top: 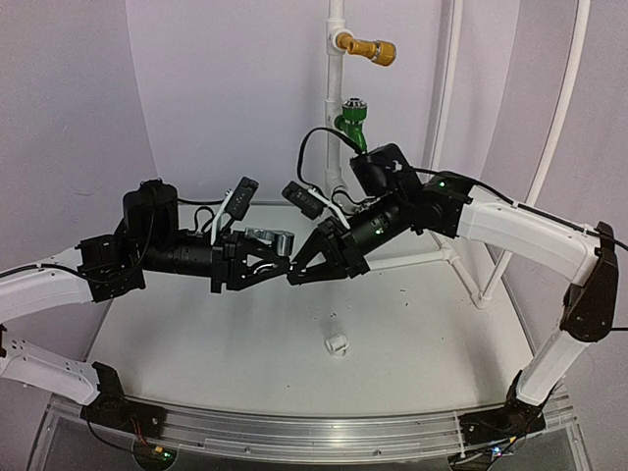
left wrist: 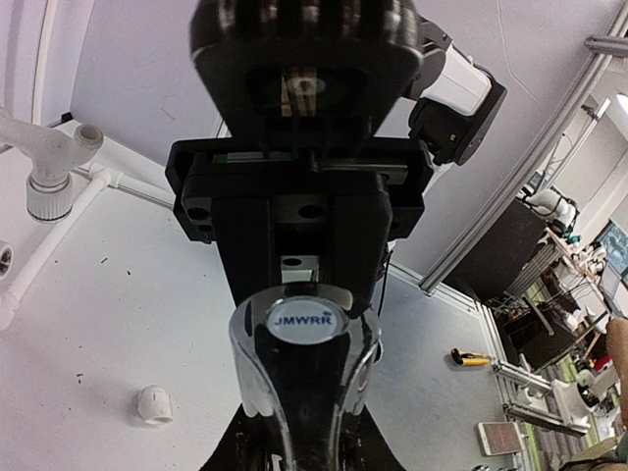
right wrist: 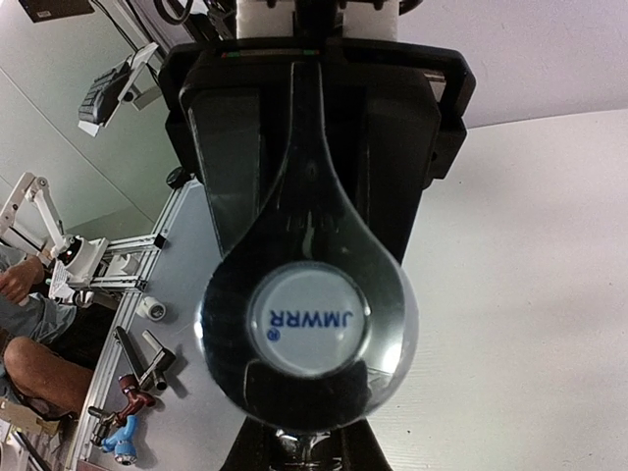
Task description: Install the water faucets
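Observation:
The shiny silver tap point(top: 271, 237) with a white "JMWRR" cap hangs above the table's middle, between both grippers, which meet tip to tip. My left gripper point(top: 279, 273) is shut on it. In the left wrist view the tap point(left wrist: 304, 383) fills the bottom, its lever running back between my fingers point(left wrist: 245, 446). My right gripper point(top: 300, 273) is shut on its lower body. The right wrist view shows the cap point(right wrist: 309, 322) close up and the silver stem between the fingers point(right wrist: 257, 453). The white fitting point(top: 337, 344) lies loose on the table below, and also shows in the left wrist view point(left wrist: 154, 403).
A white pipe frame point(top: 337, 88) stands at the back, carrying a yellow-brass tap point(top: 373, 49) and a green tap point(top: 350, 120). Its lower pipes run along the table's back and right point(top: 461, 265). A pipe tee point(left wrist: 49, 167) shows left in the left wrist view.

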Tool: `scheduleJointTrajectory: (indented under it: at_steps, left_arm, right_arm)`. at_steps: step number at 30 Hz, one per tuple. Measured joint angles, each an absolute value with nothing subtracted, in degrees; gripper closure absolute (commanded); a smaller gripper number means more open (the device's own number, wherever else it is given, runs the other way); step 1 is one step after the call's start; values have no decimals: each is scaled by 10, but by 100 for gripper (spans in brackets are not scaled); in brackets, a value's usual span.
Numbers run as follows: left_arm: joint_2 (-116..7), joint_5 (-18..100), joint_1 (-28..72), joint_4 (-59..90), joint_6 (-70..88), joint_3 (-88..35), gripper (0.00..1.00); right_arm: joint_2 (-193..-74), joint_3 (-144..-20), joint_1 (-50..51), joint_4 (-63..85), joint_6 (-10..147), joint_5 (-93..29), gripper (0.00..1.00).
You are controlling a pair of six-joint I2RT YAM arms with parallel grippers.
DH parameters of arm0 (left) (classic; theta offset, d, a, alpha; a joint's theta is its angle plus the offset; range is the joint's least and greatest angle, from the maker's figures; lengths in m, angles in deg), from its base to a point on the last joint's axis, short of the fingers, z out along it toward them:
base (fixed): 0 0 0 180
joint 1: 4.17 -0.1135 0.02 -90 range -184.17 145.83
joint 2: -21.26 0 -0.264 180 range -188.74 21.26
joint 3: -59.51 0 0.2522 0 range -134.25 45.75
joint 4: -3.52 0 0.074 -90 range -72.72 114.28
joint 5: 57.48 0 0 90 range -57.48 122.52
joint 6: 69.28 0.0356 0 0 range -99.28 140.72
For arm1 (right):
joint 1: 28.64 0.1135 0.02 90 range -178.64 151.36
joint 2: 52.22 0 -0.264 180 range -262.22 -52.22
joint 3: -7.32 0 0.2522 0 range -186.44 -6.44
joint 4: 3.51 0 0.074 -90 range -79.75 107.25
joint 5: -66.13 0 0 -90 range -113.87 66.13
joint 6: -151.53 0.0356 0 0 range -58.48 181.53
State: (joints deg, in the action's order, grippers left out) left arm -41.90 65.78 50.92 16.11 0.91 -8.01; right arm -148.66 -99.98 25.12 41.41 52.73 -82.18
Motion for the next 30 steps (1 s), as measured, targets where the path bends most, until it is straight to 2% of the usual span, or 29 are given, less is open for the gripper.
scheduleJointTrajectory:
  at_steps: [2,3,5,6,9,12,23,27,30]
  left_arm:
    - [-419,656,509,160,7,-78,100]
    - [-418,655,509,158,7,-77,100]
    - [-415,649,509,155,3,-71,100]
    - [-412,646,509,156,-1,-67,100]
    - [-401,634,509,158,-9,-53,100]
    - [-390,617,510,159,-20,-39,100]
    - [-333,484,509,146,-107,37,100]
    - [-322,415,509,149,-144,49,100]
    - [-307,365,509,147,-156,61,100]
  right_arm:
    - [-1486,-1000,251,414,526,-818,78]
    - [-1486,-1000,251,415,525,-817,69]
    - [-1485,-999,251,416,524,-812,41]
    - [-1484,-999,250,415,517,-807,32]
    - [-1472,-993,246,412,513,-787,18]
    - [-1447,-977,234,409,505,-755,14]
    - [-1386,-886,223,409,413,-573,8]
    - [-1386,-866,223,418,373,-545,2]
    - [-1386,-854,223,425,336,-541,2]
